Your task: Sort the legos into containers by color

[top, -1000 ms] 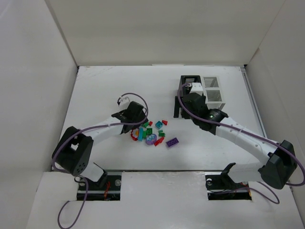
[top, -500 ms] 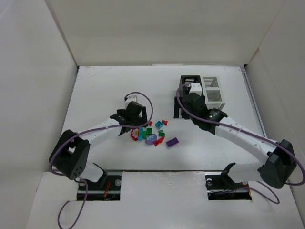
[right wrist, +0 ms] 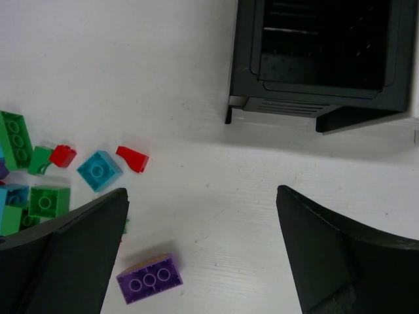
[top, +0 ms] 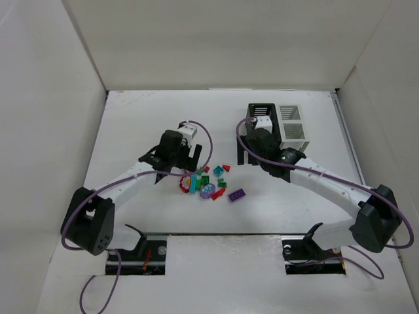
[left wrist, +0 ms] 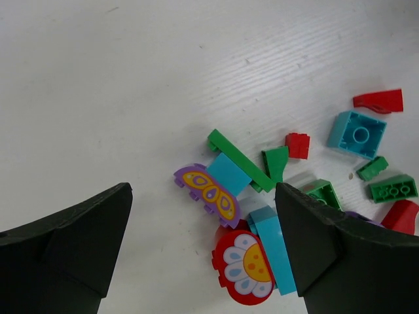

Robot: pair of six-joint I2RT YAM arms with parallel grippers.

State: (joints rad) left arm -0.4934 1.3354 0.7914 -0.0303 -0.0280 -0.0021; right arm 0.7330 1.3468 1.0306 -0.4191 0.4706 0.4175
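Note:
The legos (top: 207, 183) lie in a loose pile on the table, with a purple brick (top: 237, 194) a little to the right. My left gripper (top: 191, 156) is open just behind the pile. Below its tips (left wrist: 203, 226) lie a red flower piece (left wrist: 247, 265), a purple butterfly piece (left wrist: 208, 194) and teal bricks (left wrist: 229, 173). My right gripper (top: 243, 152) is open between the pile and the containers, over bare table (right wrist: 203, 229), and holds nothing. The purple brick (right wrist: 149, 279) lies by its left finger. The black bin (top: 260, 112) and white bin (top: 292, 124) stand joined at the back right.
White walls enclose the table on the left, back and right. Loose teal (right wrist: 98, 170), red (right wrist: 133, 158) and green (right wrist: 47, 201) bricks lie left of the right gripper. The black bin (right wrist: 321, 52) fills the top right of the right wrist view.
My left wrist has turned and drawn back a little from the pile, its jaws shifting in width while staying open. The right arm has edged slightly left. The bricks have not moved.

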